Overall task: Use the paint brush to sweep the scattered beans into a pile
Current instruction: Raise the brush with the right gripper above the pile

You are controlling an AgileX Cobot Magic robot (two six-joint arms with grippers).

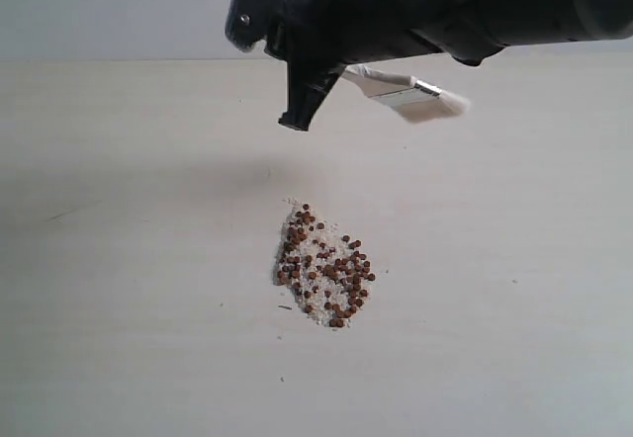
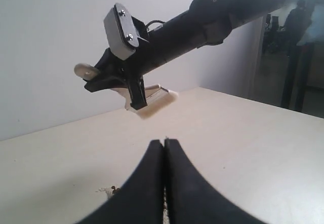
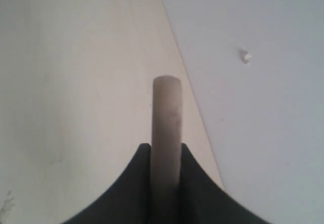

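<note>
The small round reddish-brown beans (image 1: 324, 267), mixed with white crumbs (image 1: 294, 221), lie in one dense patch on the pale table (image 1: 119, 308), below and well apart from the fingers of the right gripper (image 1: 302, 101). Those fingers clamp the pale wooden handle of the wide flat paint brush (image 1: 420, 96), held aloft, long axis near level, off-white bristles out sideways, not toward the beans. The left gripper (image 2: 164, 150) is closed, empty.
</note>
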